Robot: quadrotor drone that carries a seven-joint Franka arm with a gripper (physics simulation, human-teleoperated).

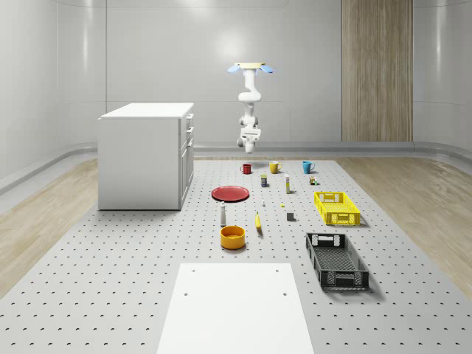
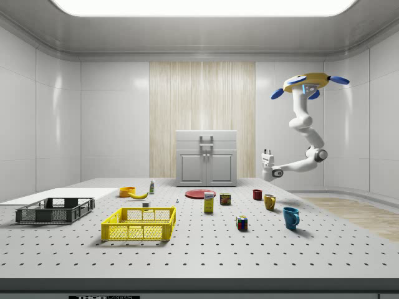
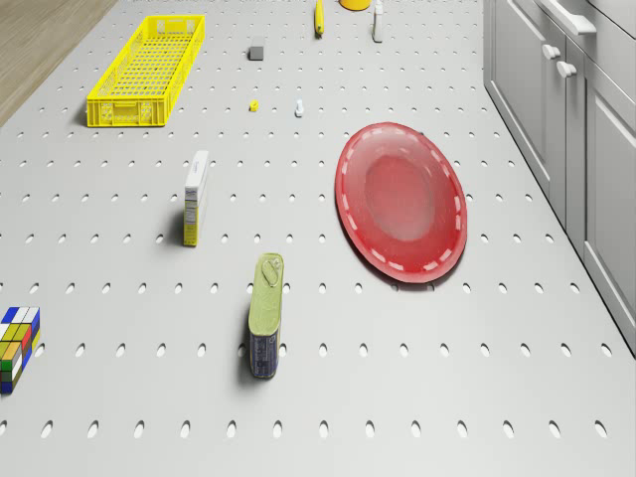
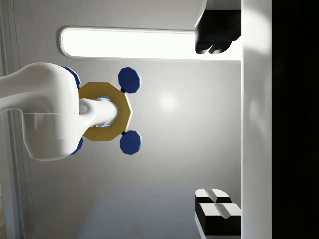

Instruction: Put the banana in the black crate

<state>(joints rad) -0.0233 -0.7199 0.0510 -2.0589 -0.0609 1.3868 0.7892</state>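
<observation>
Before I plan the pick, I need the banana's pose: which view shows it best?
The whole-scene view: the banana lies full length on the table beside the orange bowl. The side view shows it low and distant by that bowl. The drone view catches it at the picture's edge.

Drone [image 2: 307, 85] hovering high; arm [image 2: 304, 134] folded below; gripper [image 2: 266, 152] upturned, fingers [image 4: 215, 209] spread apart

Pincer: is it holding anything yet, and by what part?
Nothing is held. The pincer hangs in the air beyond the mugs, fingers pointing up and apart. The banana lies on the table.
</observation>
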